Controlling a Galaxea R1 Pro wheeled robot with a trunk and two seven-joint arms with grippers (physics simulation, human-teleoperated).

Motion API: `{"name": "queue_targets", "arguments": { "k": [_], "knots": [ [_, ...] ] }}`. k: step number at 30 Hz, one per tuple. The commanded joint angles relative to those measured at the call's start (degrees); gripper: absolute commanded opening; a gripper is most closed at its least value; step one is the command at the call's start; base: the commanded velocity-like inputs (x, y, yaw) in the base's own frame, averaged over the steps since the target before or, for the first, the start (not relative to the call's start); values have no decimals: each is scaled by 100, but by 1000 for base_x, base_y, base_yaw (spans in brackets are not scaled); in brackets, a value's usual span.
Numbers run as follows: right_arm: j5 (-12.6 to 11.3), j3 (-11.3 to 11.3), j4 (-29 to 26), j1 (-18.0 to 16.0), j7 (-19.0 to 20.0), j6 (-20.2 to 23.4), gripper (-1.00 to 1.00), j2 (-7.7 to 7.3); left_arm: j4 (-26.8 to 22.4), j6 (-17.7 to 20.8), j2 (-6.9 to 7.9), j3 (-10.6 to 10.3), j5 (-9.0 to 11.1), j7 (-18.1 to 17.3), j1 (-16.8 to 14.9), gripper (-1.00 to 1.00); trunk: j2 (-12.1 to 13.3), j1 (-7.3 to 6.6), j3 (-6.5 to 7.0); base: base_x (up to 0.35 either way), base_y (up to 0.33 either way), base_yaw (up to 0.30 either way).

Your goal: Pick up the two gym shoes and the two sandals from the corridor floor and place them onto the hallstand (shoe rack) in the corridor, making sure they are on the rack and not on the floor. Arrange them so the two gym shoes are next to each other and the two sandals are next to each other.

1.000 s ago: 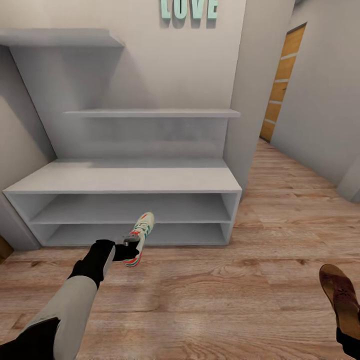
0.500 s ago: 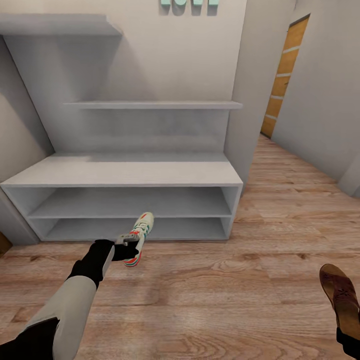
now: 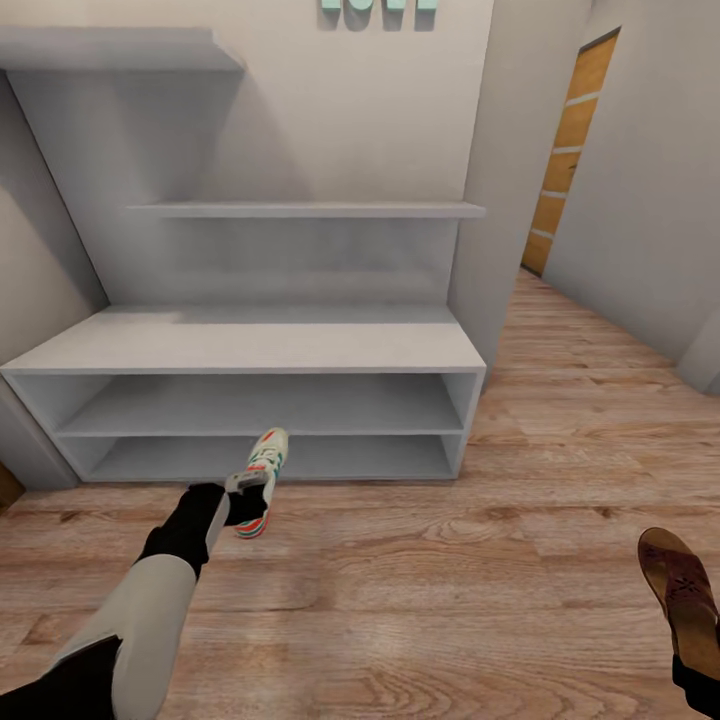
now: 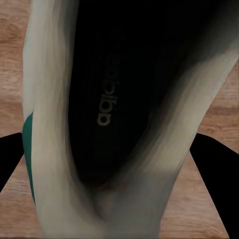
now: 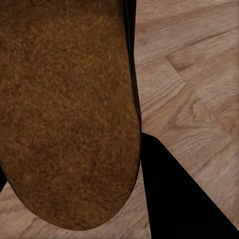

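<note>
Inside the gym shoe (image 4: 119, 114), on its dark insole, pale lowercase letters read roughly "adibo". On the far wall (image 3: 300, 100), the lower edges of teal letters (image 3: 380, 5) show, too cropped to read.

Home corridor: wood-plank floor (image 3: 420, 600), pale hallstand (image 3: 250, 350) with floating shelves, wall lettering (image 3: 380, 5), wooden door (image 3: 565, 150) far right.

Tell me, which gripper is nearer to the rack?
Left. The left gripper, shut on a gym shoe, is just before the rack; the right gripper, holding a sandal, is farther back.
</note>
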Motion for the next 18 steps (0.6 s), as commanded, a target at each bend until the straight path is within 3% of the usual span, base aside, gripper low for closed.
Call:
{"name": "queue_targets", "arguments": {
  "k": [1,7,11,18],
  "knots": [
    [37,-46,7,-6,22,-20,-100,3,-7,14,-39,72,-14,21,-3,-100,-2,-1,-5,0,0,0],
    [36,-44,14,-9,22,-20,-100,3,-11,-8,-123,100,103,136,-7,-100,-2,-1,-5,49,-21,0],
    [37,-42,14,-10,22,-20,-100,3,69,-453,-170,106,119,160,-8,-100,-2,-1,-5,254,-174,0],
    [38,-42,15,-9,22,-20,-100,3,87,-560,-223,92,120,165,-22,-100,-2,-1,-5,280,-197,0]
  ]
}}
